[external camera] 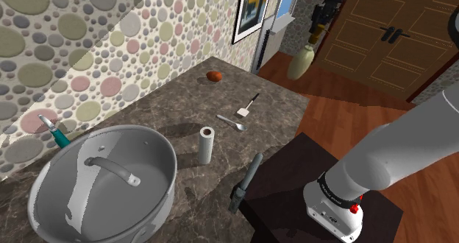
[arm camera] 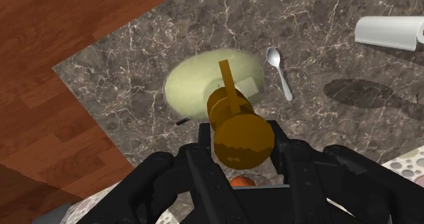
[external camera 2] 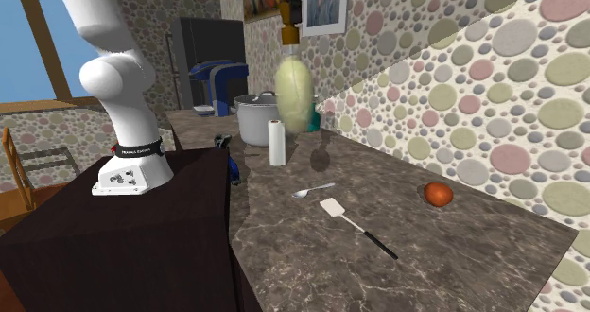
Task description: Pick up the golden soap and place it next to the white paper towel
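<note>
Jaws pinch the golden pump of the soap bottle [external camera 2: 295,88], held high over the worktop [external camera 2: 454,253], apart from the white paper towel [external camera 2: 277,143]. You look to be mid-carry; next, bring it across and lower it upright just beside the roll.

- Bare counter [external camera: 169,105] lies open between the paper towel [external camera: 207,144] and the spotted wall [external camera: 88,50].
- A big lidded pot [external camera: 163,205] stands near the towel, closing the shoulder view's left side.
- A spoon [external camera: 232,122] and a spatula [external camera: 248,107] lie flat beyond the towel (both low).
- A dark tool [external camera: 246,181] sits at the counter's edge.
- The soap bottle [arm camera: 197,87], clasped by the gripper [arm camera: 241,138], hangs above the counter with open air towards the towel.
</note>
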You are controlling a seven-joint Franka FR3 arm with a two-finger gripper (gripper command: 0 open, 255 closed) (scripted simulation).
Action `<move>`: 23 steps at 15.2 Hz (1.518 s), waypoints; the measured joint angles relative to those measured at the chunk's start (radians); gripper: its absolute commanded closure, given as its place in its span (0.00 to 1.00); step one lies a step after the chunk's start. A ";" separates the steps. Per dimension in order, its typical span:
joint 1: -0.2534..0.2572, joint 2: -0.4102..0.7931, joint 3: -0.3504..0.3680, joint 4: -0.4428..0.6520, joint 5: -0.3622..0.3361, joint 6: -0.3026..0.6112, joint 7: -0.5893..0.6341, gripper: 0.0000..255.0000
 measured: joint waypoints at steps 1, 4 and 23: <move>0.007 -0.030 0.017 -0.035 -0.011 0.009 0.026 1.00; 0.027 -0.107 0.073 -0.114 -0.033 0.019 0.109 1.00; 0.158 -0.346 0.440 -0.350 0.031 0.032 0.595 1.00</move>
